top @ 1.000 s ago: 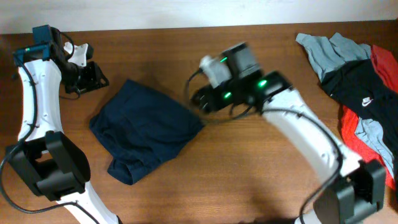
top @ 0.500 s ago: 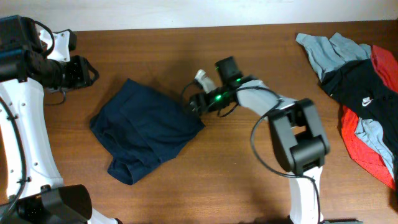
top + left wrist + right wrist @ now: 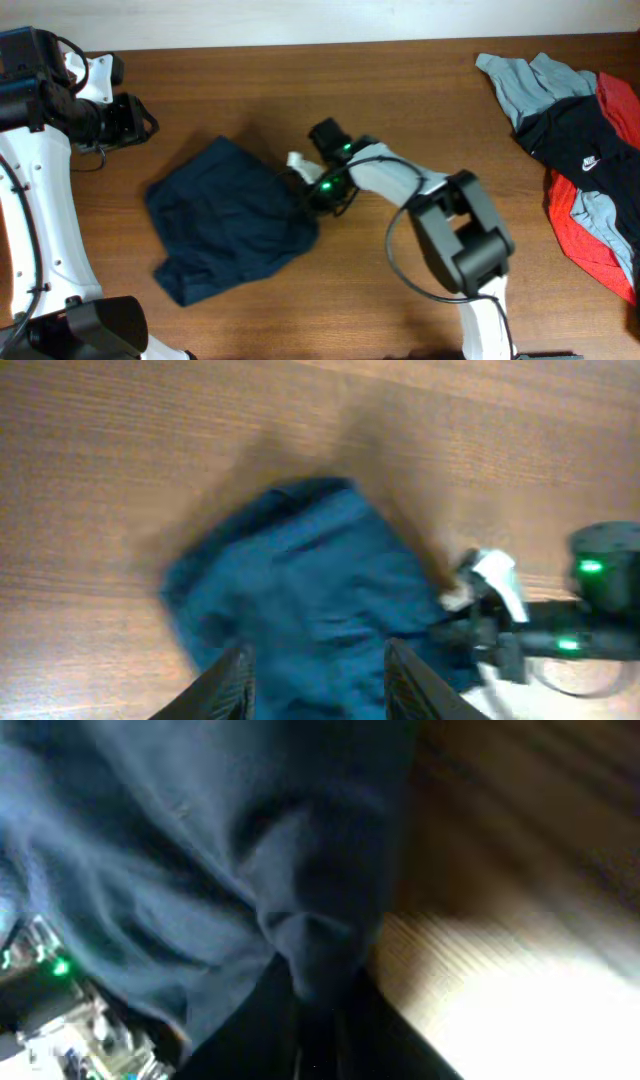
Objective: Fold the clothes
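Here, navy shorts (image 3: 225, 220) on table (image 3: 450, 90).

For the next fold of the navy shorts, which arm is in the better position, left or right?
Right, probably. The right pincer is shut on the near edge of the shorts, ready to pull it over. The left pincer hangs open, apart from the cloth.

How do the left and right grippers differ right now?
The left gripper is open and empty; the right gripper is shut on the shorts. The left gripper hangs over the table, off the shorts; the right gripper is at their edge.
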`<state>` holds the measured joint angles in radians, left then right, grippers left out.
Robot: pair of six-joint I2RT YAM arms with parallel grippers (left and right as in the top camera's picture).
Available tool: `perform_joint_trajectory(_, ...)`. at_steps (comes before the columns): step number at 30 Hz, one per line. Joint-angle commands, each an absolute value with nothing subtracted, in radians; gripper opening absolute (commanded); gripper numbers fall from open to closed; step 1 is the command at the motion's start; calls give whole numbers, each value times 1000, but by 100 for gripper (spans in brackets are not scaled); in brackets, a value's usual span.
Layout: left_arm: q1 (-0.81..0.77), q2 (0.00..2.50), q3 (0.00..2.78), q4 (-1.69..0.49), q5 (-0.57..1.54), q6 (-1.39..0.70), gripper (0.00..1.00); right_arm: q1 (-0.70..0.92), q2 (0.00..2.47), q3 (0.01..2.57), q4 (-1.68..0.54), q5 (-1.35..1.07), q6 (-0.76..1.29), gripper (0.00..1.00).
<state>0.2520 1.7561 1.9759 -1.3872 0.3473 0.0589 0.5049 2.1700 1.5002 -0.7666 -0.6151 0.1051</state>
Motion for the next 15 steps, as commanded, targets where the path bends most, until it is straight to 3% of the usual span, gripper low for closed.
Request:
perform_joint_trajectory(1,256,1752,1983,-1381,344,61,42,418,2003,1506,-898,-307,153,4)
perform_joint_trajectory(5,256,1752,1983,-1370,344,61,42,373,1849,1506,-1067,-105,172,8)
perform_joint_trajectory(8,256,1752,1983,-1366,344,61,42,374,1798,1506,-1124,-99,162,31)
perform_joint_trajectory(9,257,1752,1983,-1364,344,61,42,371,1789,1506,-1147,-81,162,47)
perform_joint_trajectory(13,257,1752,1983,-1367,344,61,42,325,1788,1505,-1159,-7,151,52)
perform_joint_trajectory(15,256,1752,1983,-1366,344,61,42,299,1789,1505,-1121,-15,78,66)
